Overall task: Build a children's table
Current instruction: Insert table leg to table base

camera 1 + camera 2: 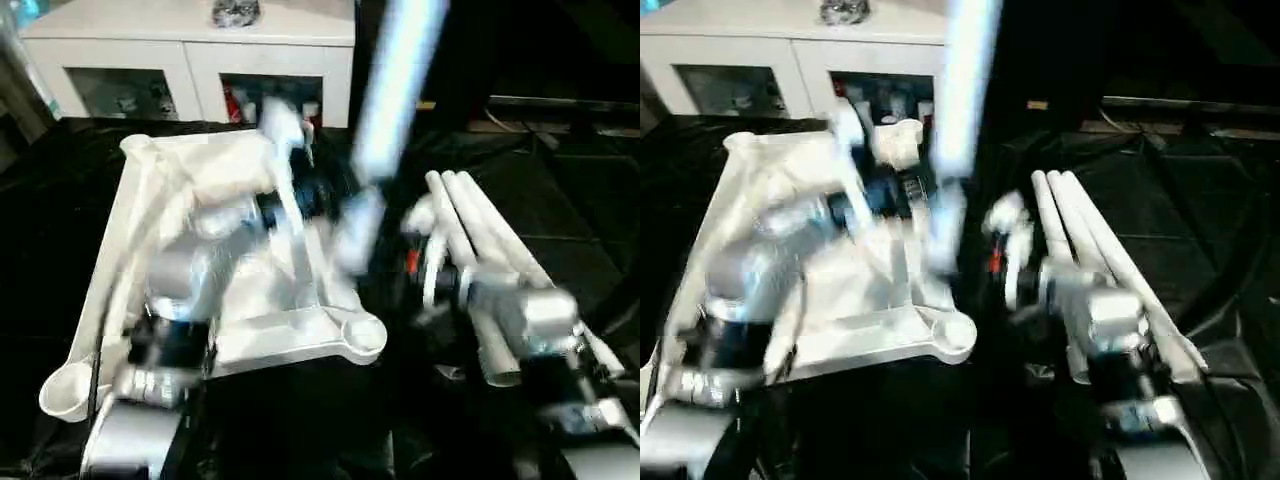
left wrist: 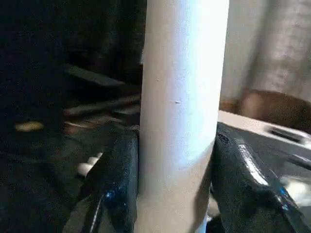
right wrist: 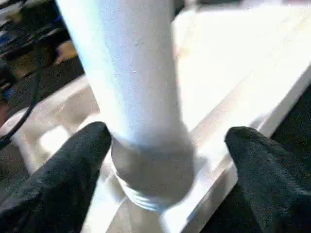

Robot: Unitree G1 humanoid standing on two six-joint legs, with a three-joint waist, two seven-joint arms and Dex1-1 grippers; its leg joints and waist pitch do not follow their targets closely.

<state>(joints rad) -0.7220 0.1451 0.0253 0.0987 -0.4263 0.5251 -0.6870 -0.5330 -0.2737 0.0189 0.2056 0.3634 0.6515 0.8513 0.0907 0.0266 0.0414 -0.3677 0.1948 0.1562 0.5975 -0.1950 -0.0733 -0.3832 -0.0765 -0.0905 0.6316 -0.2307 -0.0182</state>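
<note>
Here, writing: none readable.
Left pincer (image 2: 177, 184): pinching an upright white leg (image 1: 395, 90).
Right pincer (image 3: 170, 165): spread beside it.
Tabletop (image 1: 250, 330): underside up, desk's left.
Spare legs (image 1: 480, 230): right.
Cabinet (image 1: 190, 50): behind.

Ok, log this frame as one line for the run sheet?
step: fitting leg | left gripper: shut on tube leg | right gripper: open around it | table top: underside up | spare legs: right
</note>
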